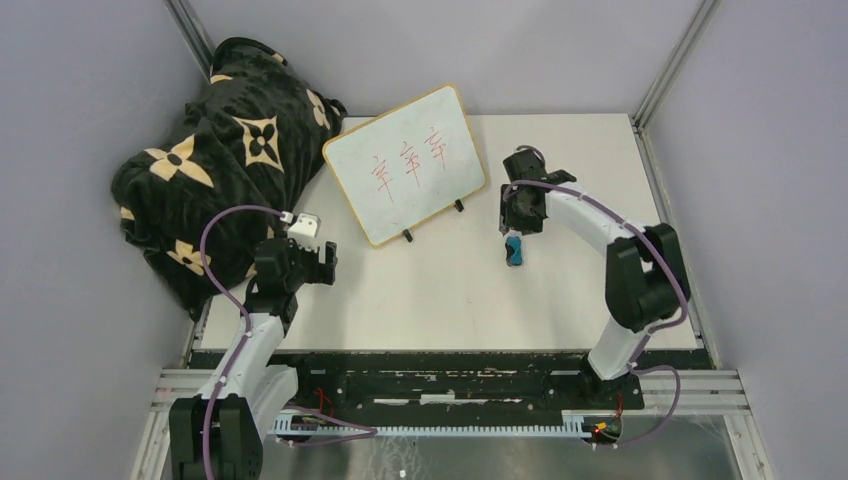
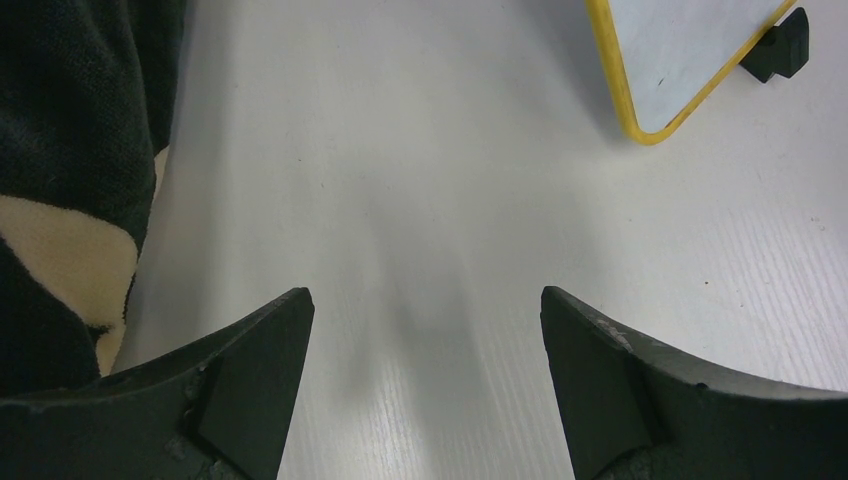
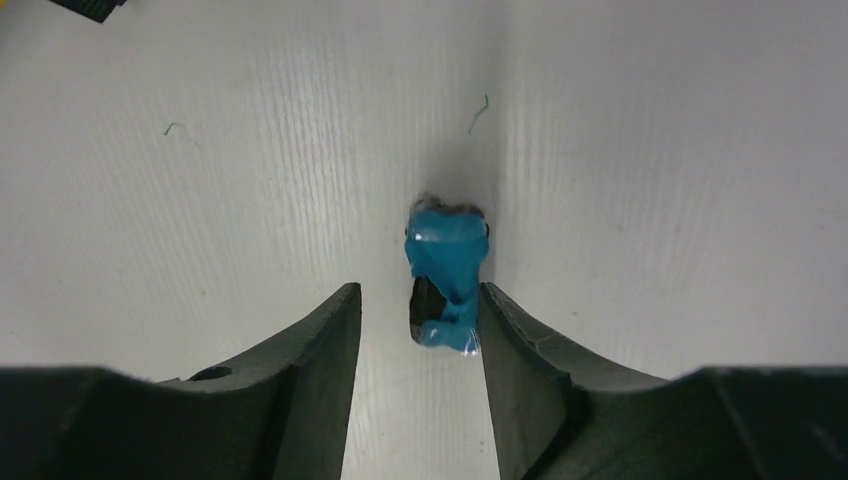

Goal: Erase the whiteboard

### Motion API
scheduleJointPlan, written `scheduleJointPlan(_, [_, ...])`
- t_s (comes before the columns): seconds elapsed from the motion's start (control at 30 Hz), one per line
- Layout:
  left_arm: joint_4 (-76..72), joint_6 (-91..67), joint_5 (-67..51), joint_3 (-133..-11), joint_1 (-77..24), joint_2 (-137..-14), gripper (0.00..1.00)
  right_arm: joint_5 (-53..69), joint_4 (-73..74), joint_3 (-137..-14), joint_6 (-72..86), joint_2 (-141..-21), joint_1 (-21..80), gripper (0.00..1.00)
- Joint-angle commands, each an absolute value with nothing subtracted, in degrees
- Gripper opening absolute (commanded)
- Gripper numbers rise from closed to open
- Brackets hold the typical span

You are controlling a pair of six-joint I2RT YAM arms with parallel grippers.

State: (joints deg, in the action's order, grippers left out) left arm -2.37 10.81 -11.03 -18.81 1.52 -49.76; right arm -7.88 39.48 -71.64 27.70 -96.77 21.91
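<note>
Right claw [image 3: 420, 300] narrow but not clamped: a small blue lump [image 3: 446, 272] lies on the counter [image 3: 650, 150] between its tips, apart from the left tip. Left claw [image 2: 427, 310] wide over bare counter, lower left of the top view. Whiteboard [image 1: 405, 165] stands top centre with red marks, its corner [image 2: 680, 50] upper right in the left wrist view. Black patterned blanket [image 1: 215, 150] upper left.

whiteboard [image 1: 445, 190]: 1 (three red characters [image 1: 410, 162]) | blue block [image 1: 513, 250]: 1 | blanket [image 1: 215, 150]: 1

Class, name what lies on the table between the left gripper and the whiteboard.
Nothing: the left wrist view shows only bare table between the open left gripper and the near corner of the whiteboard.
</note>
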Motion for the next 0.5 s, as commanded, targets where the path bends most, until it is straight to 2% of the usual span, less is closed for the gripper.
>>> scheduleJointPlan(0.0, [-3.7, 11.7, -10.6, -20.6, 1.7, -48.6, 0.9, -8.5, 39.2, -77.4, 26.2, -103.5, 21.9, 0.54])
scheduleJointPlan(0.47, [-3.9, 11.8, -11.4, -20.6, 1.6, -49.4, 0.9, -12.2, 38.7, -72.4, 25.8, -101.6, 21.9, 0.54])
